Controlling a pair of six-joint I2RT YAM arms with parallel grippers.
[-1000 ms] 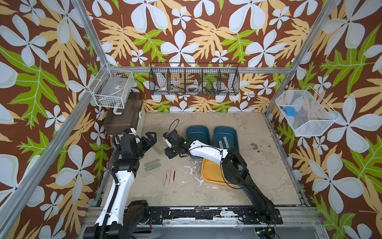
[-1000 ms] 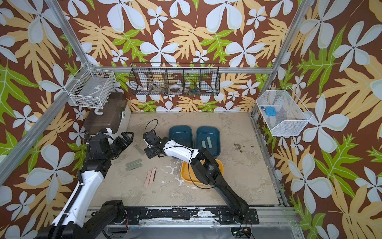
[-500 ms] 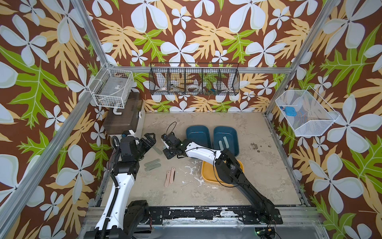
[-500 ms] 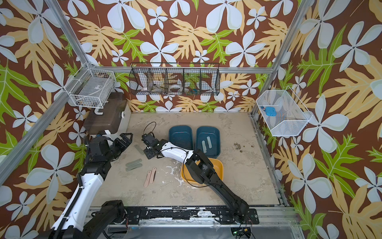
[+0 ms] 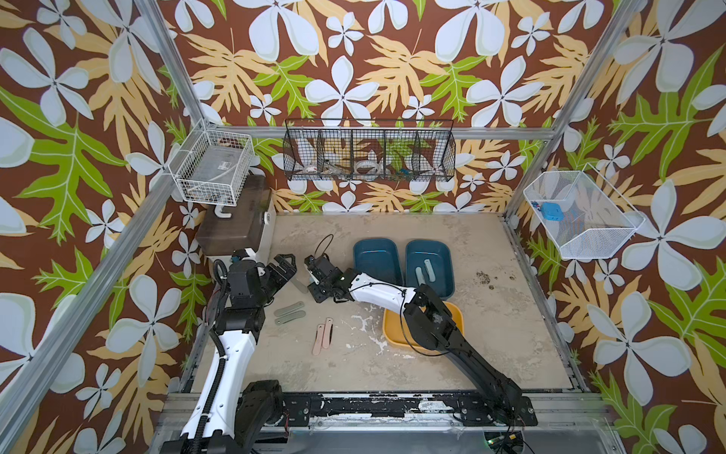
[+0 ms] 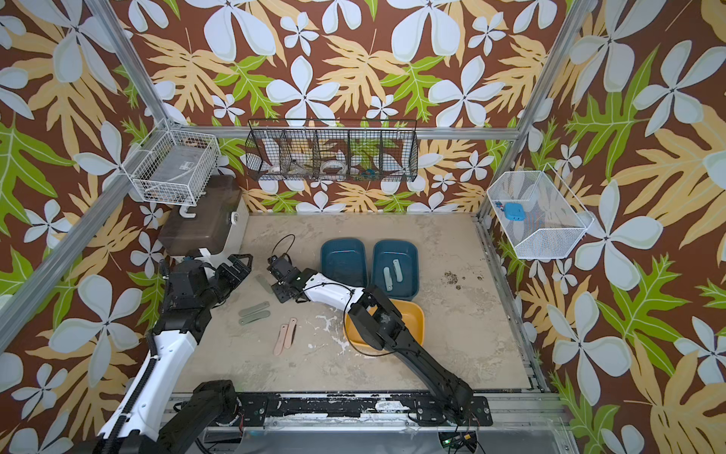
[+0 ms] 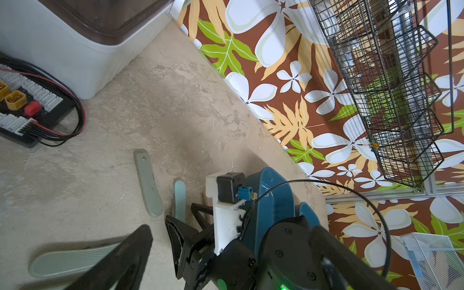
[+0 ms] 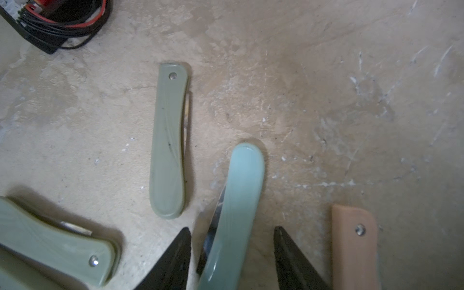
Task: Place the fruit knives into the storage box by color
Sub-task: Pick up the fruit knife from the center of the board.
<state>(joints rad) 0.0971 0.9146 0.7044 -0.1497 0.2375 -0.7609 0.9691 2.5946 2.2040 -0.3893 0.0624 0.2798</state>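
Two light blue knives [image 5: 430, 270] lie in one teal tray [image 5: 440, 251]. A third light blue knife [image 8: 241, 195] sits on the bench [image 8: 326, 100] between the half-open fingers of the right end effector [image 8: 231, 228], with gaps on both sides. The left end effector [image 5: 290, 269] gapes wide and empty.

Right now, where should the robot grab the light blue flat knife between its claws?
I'd pinch the light blue flat knife across its narrow middle, from above. It is long and slim, and the right gripper stands open astride it.
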